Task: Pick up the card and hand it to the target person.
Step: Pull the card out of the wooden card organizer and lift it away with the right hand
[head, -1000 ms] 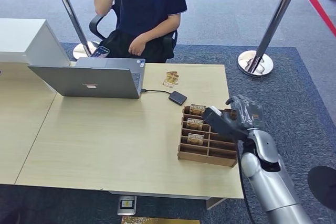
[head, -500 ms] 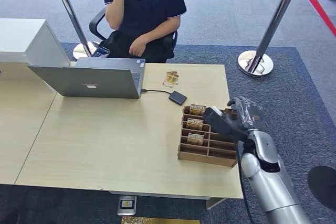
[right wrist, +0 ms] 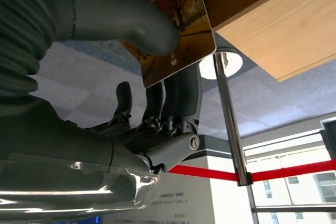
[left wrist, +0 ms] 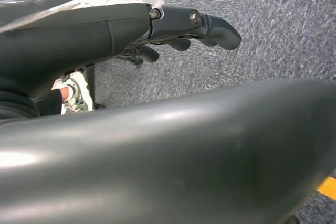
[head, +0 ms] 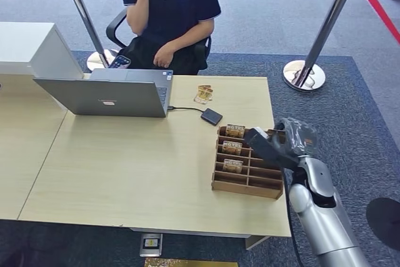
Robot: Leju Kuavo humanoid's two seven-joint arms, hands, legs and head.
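**Inspector A:** Condition of the right hand [head: 287, 142]?

**Inspector B:** In the head view it sits at the right-hand end of the wooden card rack [head: 247, 164], over the rack's far right corner, thumb reaching in across the slots. The right wrist view shows the card [right wrist: 178, 30] pinched between the thick grey thumb [right wrist: 130, 22] on one face and the dark fingers [right wrist: 180, 98] on the other. The hand is closed on it. The card is glossy, printed in orange and brown tones.

**Inspector A:** Is the card free of the rack?

**Inspector B:** Cannot tell. Its upper part runs up against brown wood in the wrist view, and in the head view the hand covers it.

**Inspector A:** Other cards?

**Inspector B:** Three stand in the rack's left slots [head: 232, 148], just beside the thumb. A small loose stack [head: 204, 94] lies on the table [head: 122, 167] well beyond the hand, near a dark flat device [head: 211, 116] cabled to the laptop [head: 106, 95].

**Inspector A:** The person?

**Inspector B:** Seated across the table [head: 170, 10], far from the hand and to its left, one hand raised to the head.

**Inspector A:** Left hand?

**Inspector B:** Left hand [left wrist: 174, 27] hangs over grey carpet, fingers extended and loosely apart, holding nothing.
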